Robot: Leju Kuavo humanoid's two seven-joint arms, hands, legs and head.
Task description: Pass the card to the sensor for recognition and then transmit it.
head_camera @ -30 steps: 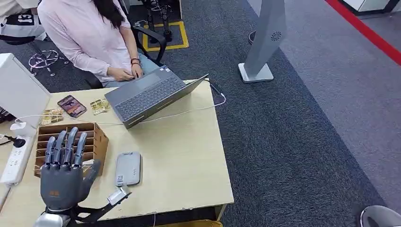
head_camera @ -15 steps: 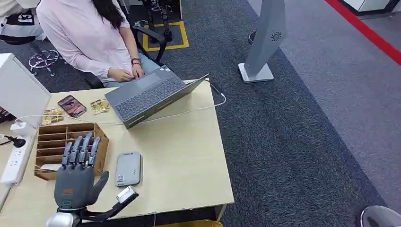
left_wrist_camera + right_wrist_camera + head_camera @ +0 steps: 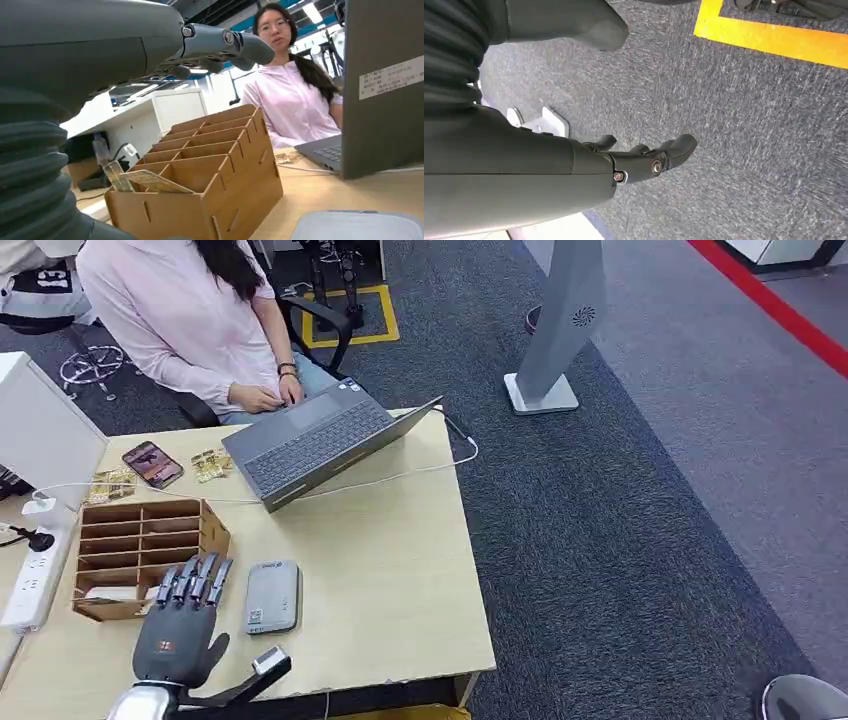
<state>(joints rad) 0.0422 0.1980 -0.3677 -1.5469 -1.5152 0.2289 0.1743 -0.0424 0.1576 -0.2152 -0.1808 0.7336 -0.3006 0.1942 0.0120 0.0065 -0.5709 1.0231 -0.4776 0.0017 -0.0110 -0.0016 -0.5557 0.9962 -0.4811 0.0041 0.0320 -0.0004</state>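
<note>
Dark grey carpet with a red stripe and a yellow-bordered square surrounds a pale wooden bench, where a person in a pink top sits at the far side with hands in lap beside an open grey laptop. On the bench's left part stands a brown wooden slotted organiser box, and just to its right lies a flat grey rounded sensor pad with a small label at its near end.

In the left wrist view a pale patterned card lies tilted in the nearest compartment of the box, next to a small clear object I cannot identify. The left hand hangs above the bench's near edge, its fingers straight and slightly apart, tips over the near right corner of the box, holding nothing. Its thumb points toward the sensor pad without touching it.

The right hand hangs down over the carpet, fingers loosely extended and apart, with nothing in it.

Further left on the bench are a white power strip, a smartphone with a dark screen and some small gold-wrapped pieces. A grey freestanding pillar on a square base stands on the carpet beyond the bench.
</note>
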